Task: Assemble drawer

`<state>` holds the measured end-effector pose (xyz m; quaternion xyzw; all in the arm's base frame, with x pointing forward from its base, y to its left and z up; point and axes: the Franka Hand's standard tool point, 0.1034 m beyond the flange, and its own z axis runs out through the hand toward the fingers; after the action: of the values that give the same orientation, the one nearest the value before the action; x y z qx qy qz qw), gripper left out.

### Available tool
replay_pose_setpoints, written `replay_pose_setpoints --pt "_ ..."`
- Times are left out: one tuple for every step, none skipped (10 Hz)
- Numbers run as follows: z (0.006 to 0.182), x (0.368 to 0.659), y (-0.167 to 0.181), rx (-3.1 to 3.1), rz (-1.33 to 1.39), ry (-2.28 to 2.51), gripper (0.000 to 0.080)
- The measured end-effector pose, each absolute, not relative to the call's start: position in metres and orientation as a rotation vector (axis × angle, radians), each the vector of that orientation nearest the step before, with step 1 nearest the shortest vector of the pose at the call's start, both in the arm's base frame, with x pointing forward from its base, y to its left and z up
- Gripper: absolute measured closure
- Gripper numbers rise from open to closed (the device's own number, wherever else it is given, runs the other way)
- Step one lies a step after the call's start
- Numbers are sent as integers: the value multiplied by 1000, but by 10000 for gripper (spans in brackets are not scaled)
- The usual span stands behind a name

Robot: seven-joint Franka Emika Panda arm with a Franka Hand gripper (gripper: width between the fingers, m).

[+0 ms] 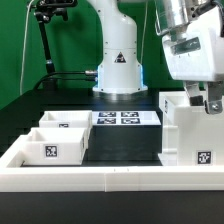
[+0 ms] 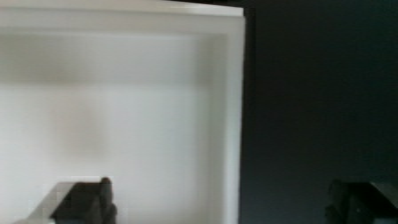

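The drawer housing, a tall white box with a tag on its front, stands at the exterior view's right. Two small open-top trays, one behind the other, sit at the exterior view's left; the nearer one shows a tag. My gripper hangs just over the housing's top edge. In the wrist view the gripper is open. One dark fingertip is over the housing's white surface and the other is over the dark table beside it. Nothing is between the fingers except the housing's wall edge.
The marker board lies flat in the middle of the dark table, in front of the robot base. A low white rim runs along the table's front. A black stand is at the back left.
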<state>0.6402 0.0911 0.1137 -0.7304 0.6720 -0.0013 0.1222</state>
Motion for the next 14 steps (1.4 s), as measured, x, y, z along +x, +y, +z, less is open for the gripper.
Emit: replay_pose_setpoints --pt "114 640 92 -2137 -4 1955 158" --pt "114 640 92 -2143 -5 1949 158" --pt "114 640 93 -2151 -6 1940 151" --pt "117 640 93 -2173 -12 1912 151" --pt "129 640 93 -2224 -36 1837 151" --pt "140 638 90 -2290 -64 1744 151" --pt "150 635 82 -2366 -97 1630 151" --pt "157 632 72 -2438 -128 1517 151" --pt "161 630 62 -2534 -162 1358 151" --pt "163 627 53 -2543 -165 1337 151" --pt "163 624 52 -2525 -157 1377 151" --pt "162 624 54 -2532 -156 1365 151" --pt "161 624 55 -2536 -156 1360 151" --pt "158 622 54 -2600 -156 1273 151"
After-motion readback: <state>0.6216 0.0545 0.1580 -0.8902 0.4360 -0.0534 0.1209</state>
